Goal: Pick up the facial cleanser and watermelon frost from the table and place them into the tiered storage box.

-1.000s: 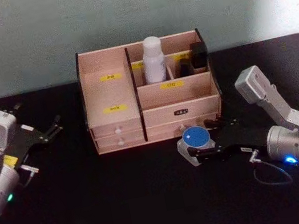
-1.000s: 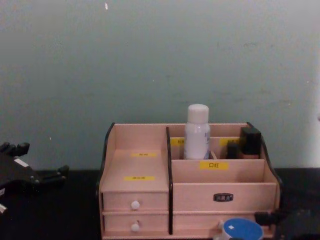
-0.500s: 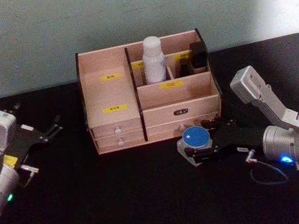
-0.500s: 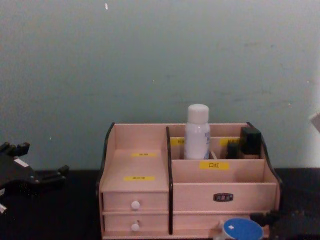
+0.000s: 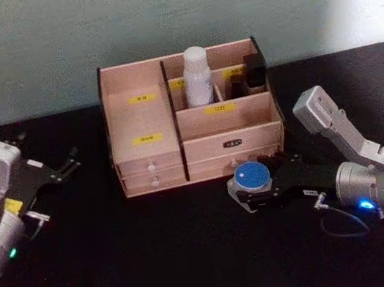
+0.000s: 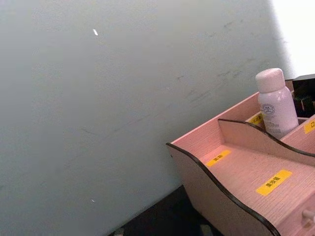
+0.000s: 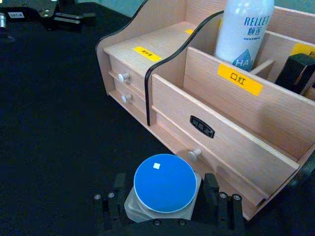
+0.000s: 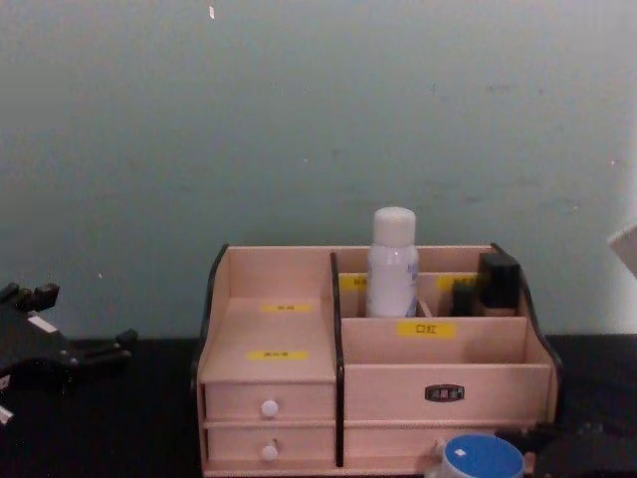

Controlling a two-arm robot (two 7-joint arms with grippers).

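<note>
Right arm's wrist has swung a little toward the box [image 5: 140,123] since 1 s ago. Jar [image 5: 250,175] has not shifted.

Jar: sits upright on the table [image 5: 159,253], just in front of the box's lower right drawers, apart from them. Blue lid [image 7: 165,183] up, frosted body under it.

Handling, by judgement:
- small and squat, likely light, rigid walls
- frosted sides look smooth, so a weak pinch may slip
- glass or plastic, cannot tell, so treat as breakable
- body flares out wider than the lid; best hold is on the body walls below the lid, 1 finger each side, not on the lid, which may turn or lift off
- wider than tall, so it should stay level in a side grip

Right gripper [image 5: 251,191]: low on the table, reaching in from the right. Jaws around the jar, 1 each side, fingers [image 7: 212,189] at the body walls below the lid. Whether they press on it yet, and how hard, cannot tell. Jar not yet lifted.

Bottle [image 5: 196,77]: stands upright in a rear compartment of the box, right of the dark divider. That half of the task looks done. 2 dark items [image 5: 254,71] fill the rear right corner.

Left gripper [image 5: 72,161]: parked at the table's left, well apart from the box, jaws spread and empty.
</note>
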